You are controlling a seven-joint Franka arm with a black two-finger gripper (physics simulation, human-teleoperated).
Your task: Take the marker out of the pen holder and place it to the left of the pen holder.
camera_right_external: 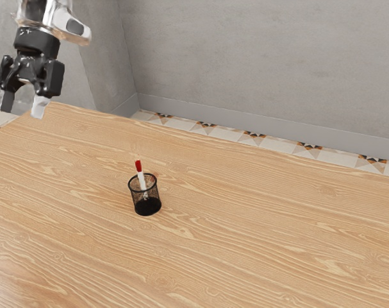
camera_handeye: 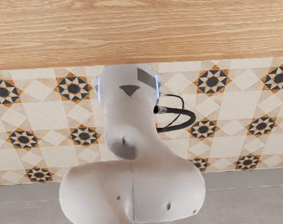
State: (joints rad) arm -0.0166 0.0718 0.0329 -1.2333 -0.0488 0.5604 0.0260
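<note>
- One marker (camera_right_external: pixel 141 179), tilted in pen holder (camera_right_external: pixel 148 207).
- Our gripper (camera_right_external: pixel 23 106): open, near table (camera_right_external: pixel 61 110) corner at exterior view's left.
- We should pinch the cap (camera_right_external: pixel 138 166), lifting along its tilt.

We count one marker (camera_right_external: pixel 139 168) and one pen holder (camera_right_external: pixel 148 206), two small items in all. Around them, we count one wooden table (camera_right_external: pixel 245 224) and one tiled floor (camera_handeye: pixel 48 112). Of our own parts, we count one arm (camera_handeye: pixel 132 186), one gripper (camera_right_external: pixel 22 110) and two fingers (camera_right_external: pixel 40 106).
</note>
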